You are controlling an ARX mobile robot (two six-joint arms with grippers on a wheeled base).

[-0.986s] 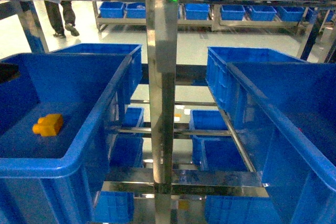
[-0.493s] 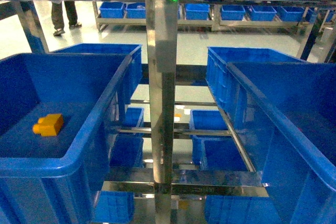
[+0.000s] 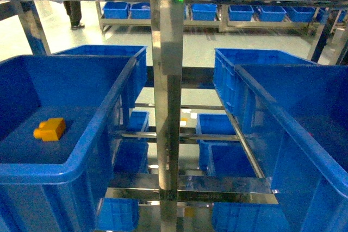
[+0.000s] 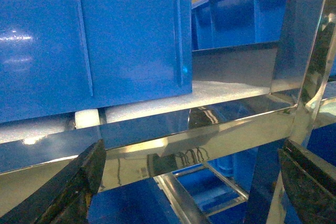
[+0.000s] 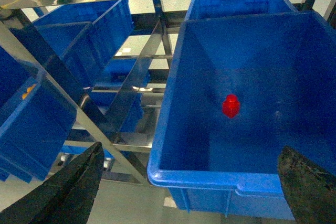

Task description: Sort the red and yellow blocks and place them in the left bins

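Observation:
The yellow block point(image 3: 50, 129) lies on the floor of the near left bin point(image 3: 103, 118), with nothing holding it. The red block point(image 5: 230, 105) sits alone on the floor of a blue crate point(image 5: 210, 174) in the right wrist view. My right gripper point(image 5: 191, 156) hangs open above that crate's near rim, well short of the red block. My left gripper point(image 4: 191, 153) is open and empty, low down, facing the outer wall of a blue bin point(image 4: 89, 35). Neither gripper shows in the head view.
A steel upright post point(image 3: 167, 101) splits the rack down the middle. A shiny shelf rail point(image 4: 157, 140) runs just ahead of the left gripper. A second left bin point(image 3: 117, 52) and a right crate point(image 3: 255, 58) stand behind. More crates sit on lower shelves.
A dark shape at the left edge over the left bin one second ago has left the head view. A person at the back has walked on. The yellow block has not moved.

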